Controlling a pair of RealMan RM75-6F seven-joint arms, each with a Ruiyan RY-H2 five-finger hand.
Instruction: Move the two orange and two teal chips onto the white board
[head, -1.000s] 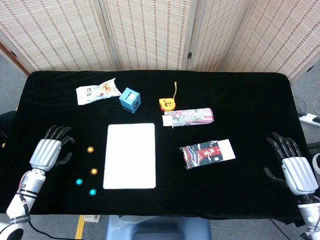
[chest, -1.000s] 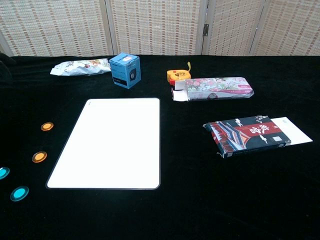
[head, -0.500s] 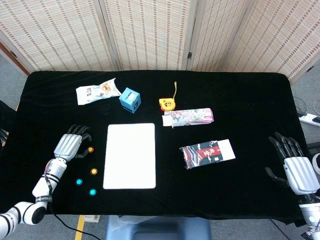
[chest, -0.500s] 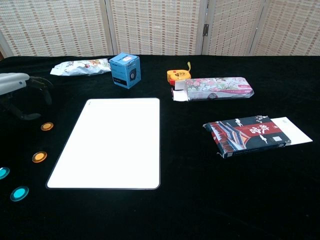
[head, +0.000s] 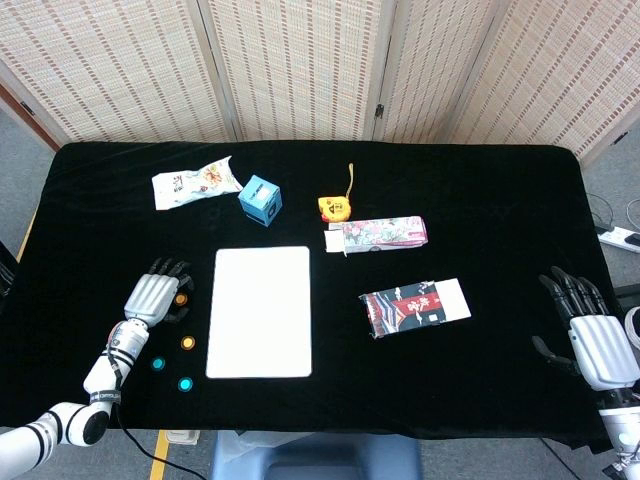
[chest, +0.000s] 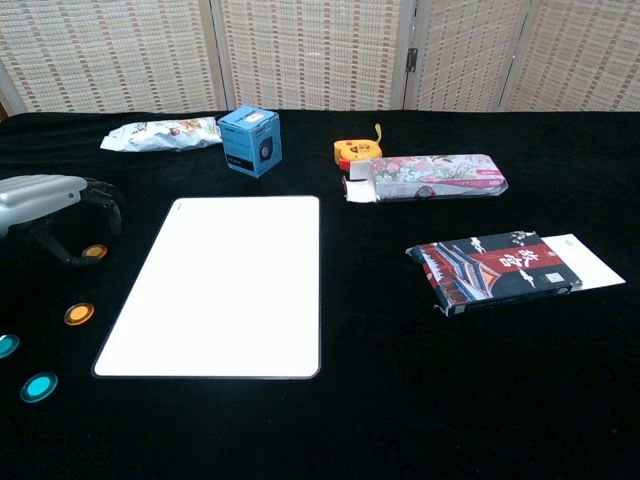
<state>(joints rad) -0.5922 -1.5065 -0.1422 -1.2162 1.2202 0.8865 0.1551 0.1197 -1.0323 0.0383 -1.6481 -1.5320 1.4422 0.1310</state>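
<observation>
- Left hand (head: 156, 296): fingers (chest: 108, 205) curved down over the far orange chip (chest: 95, 252), thumb low beside it. Whether they touch the chip cannot be told; nothing is held.
- Step in hand, by judgement: picking up that chip. It lies flat on soft cloth, so a fingertip-and-thumb pinch at the rim should serve better than a full curl; lift straight, then carry toward the board (head: 260, 311).
- Far orange chip: just left of the board, near its far half.
- Near orange chip (head: 187, 343): just left of the board, untouched.
- Teal chips (head: 157, 364), (head: 185, 384): left of the board's near corner, apart from it.
- Board: bare, no chip on it.
- Right hand (head: 594, 336): well right of the board, fingers spread, holding nothing.
</observation>
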